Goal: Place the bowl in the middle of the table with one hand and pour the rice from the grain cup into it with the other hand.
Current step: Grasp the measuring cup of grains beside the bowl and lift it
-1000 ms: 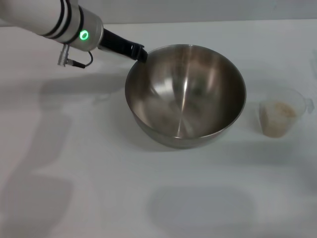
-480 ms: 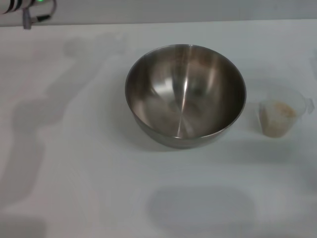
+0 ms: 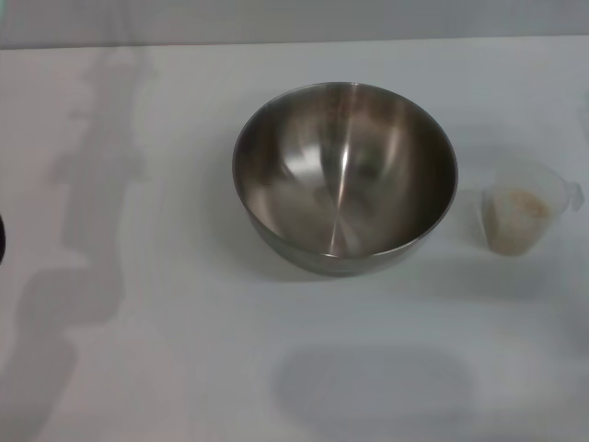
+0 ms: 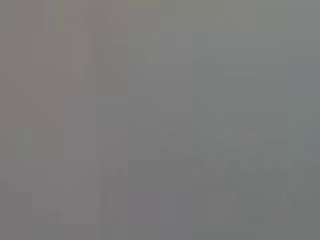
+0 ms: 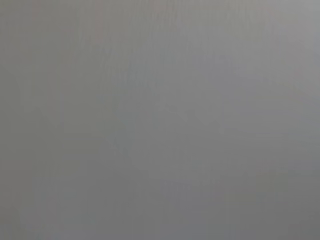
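Table (image 3: 147, 368): white, matte, flat; it fills the head view and carries two items, with an arm's shadow lying across its left part. Bowl (image 3: 344, 175): large, round, stainless steel, standing upright near the middle of the table with its mouth open upward; interior bare and shiny, no grain inside. The placing step looks done. Grain cup (image 3: 521, 214): small, clear plastic, slightly tapered, standing upright on the table to the right of the bowl, near it but with bare table between; a small lip or handle sticks out on its far right side. Rice (image 3: 521, 208): pale grains showing through the cup wall, all of it in the cup, none poured. Left gripper: not in view; only a dark sliver at the left edge of the head view, too little to identify. Its wrist view shows a featureless grey field, so whether its fingers are apart or together cannot be told. Right gripper: not in view either, and its wrist view gives the same blank grey; finger state unknown. Governing relation: the cup sits on the robot's right side, right of the bowl, so the right arm is judged the nearer for the pickup, and the carry to pour would run leftward over the bowl's rim. Pouring step not yet begun.
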